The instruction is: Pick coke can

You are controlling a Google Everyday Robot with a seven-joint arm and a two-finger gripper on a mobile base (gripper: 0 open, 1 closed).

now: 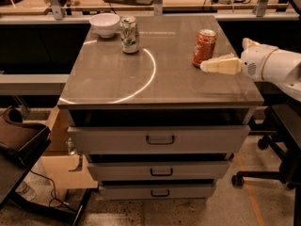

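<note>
While my claw (207,66) hung low over the counter (141,84) at the right of the frame, its tip was near the coke can (204,46), at about the height of its upper half. The can stood upright in the upper right part of the counter, not far from the right edge. I could not tell how far open the claw was, nor whether it touched the can; it had hold of nothing that I could see.

The main risk, as I judged it, was a knock. The claw pointed at the can from the side, and if it was not spread wide enough to pass round the can, a push forward would shove the can toward the left of the frame or tip it over. A tipped can would likely roll on that smooth top. A grip taken too near the top could also let the can lean and slip when lifted. The white and green can (129,34) and the bowl (105,23), at the upper left, stood well apart, so I saw little chance of taking the wrong thing.
</note>
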